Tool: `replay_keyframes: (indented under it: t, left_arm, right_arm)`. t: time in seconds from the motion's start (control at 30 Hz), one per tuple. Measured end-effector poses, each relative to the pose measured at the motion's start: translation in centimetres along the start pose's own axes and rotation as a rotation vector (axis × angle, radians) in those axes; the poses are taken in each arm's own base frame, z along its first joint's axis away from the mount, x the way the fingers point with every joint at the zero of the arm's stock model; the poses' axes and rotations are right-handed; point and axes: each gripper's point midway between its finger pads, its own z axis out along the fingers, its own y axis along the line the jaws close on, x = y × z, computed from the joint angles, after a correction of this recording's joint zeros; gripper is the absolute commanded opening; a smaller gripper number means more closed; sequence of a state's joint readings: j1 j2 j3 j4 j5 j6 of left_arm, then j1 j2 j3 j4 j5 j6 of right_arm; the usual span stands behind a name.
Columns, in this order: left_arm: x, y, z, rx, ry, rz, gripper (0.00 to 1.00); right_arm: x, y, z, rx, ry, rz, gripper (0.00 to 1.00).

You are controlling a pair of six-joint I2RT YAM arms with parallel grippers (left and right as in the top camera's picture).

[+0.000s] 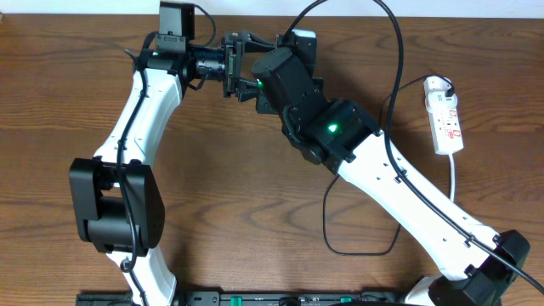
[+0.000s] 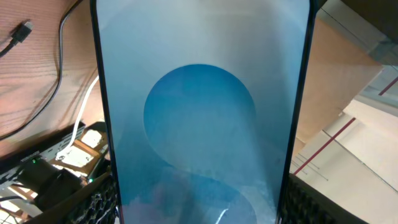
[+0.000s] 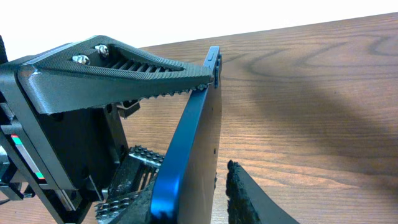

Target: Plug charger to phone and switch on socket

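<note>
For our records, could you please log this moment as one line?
phone: lifted | left gripper: shut on phone | right gripper: around phone | charger: tip free

We find no legible text, brand name or number in any of the three views. The socket (image 1: 445,119) carries small red markings on its white face, but they are too small to read. The phone (image 2: 199,124) displays only blue shapes, without lettering.

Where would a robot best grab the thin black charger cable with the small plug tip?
At the small black connector tip, from above: it lies flat on the wooden table with bare wood around it, and it looks rigid enough to pinch firmly.
</note>
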State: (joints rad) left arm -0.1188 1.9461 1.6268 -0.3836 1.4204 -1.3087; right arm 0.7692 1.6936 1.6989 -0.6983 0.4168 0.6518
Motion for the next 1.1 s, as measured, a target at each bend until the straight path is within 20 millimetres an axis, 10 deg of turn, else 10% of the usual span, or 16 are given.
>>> replay_keyframes:
  t: [0.37,0.6,0.77,1.1]
  left_arm:
    - [-0.1,0.0,0.0,-0.001,-0.006,0.0,0.72]
    - [-0.2,0.0,0.0,-0.002,-0.01,-0.002,0.73]
    - [-0.1,0.0,0.0,0.0,-0.006,0.003,0.93]
    - [0.1,-0.1,0.0,0.002,0.004,0.006,0.96]
  right_arm:
    - [0.0,0.0,0.0,0.0,-0.001,-0.002,0.01]
    - [0.0,-0.3,0.0,0.015,-0.004,-0.024,0.01]
    - [0.0,-0.3,0.0,0.018,-0.006,0.004,0.02]
    - [-1.2,-1.8,0.3,0.061,-0.053,0.335,0.02]
